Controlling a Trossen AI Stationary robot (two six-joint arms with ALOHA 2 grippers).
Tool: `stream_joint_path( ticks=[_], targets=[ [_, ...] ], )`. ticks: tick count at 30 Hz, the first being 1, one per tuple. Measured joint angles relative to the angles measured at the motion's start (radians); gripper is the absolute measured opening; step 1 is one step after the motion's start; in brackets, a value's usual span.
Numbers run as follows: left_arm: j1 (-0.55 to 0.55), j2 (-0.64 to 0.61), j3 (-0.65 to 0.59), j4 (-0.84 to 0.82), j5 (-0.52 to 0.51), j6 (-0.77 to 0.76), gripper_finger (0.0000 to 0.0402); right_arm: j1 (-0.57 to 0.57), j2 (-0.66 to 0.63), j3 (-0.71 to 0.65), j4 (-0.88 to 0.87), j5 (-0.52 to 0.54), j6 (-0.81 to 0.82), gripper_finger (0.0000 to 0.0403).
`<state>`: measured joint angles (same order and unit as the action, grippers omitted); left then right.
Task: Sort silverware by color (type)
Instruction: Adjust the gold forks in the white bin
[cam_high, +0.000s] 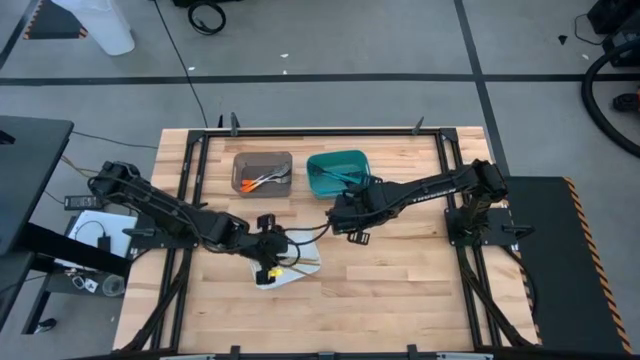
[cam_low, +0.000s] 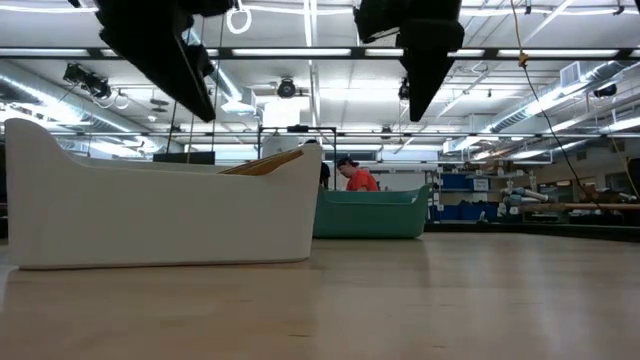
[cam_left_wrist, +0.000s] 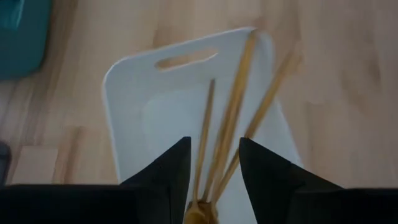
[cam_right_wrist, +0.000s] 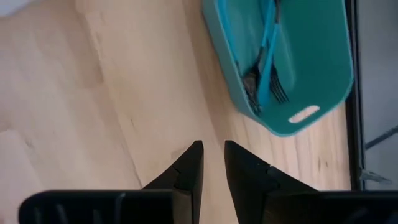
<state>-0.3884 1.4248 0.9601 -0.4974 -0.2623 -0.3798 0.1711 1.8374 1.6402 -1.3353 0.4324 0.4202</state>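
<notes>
Gold silverware (cam_left_wrist: 231, 118) in tray, seemingly three pieces

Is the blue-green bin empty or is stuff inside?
Not empty. The teal bin holds teal-blue silverware, with a fork's dark tines showing among it. The right gripper is above bare table beside it, holding nothing.

This is a large industrial lab or workshop. Long ceiling light strips (cam_low: 520, 52) run across the top of the low view, with shelving holding blue bins (cam_low: 470, 210) at right. Cables (cam_high: 205, 15) trail over the grey floor at the high view's top.
</notes>
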Motion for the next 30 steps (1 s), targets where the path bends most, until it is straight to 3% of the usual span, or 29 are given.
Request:
stream_joint_path(
  ticks=[6,15,30],
  targets=[
    [-0.062,-0.028,0.002,0.027,-0.068,0.106,0.0142,0.038,-0.009,0.000,0.023,0.005,-0.006,0.0068],
    [-0.100,-0.153,-0.019,0.077,-0.089,0.208,0.0142,0.073,-0.056,-0.016,0.048,0.079,-0.017,0.0066],
    [-0.084,-0.387,-0.231,0.287,-0.112,0.295,0.0142,0.031,-0.460,-0.437,0.380,0.064,-0.031,0.0066]
  ],
)
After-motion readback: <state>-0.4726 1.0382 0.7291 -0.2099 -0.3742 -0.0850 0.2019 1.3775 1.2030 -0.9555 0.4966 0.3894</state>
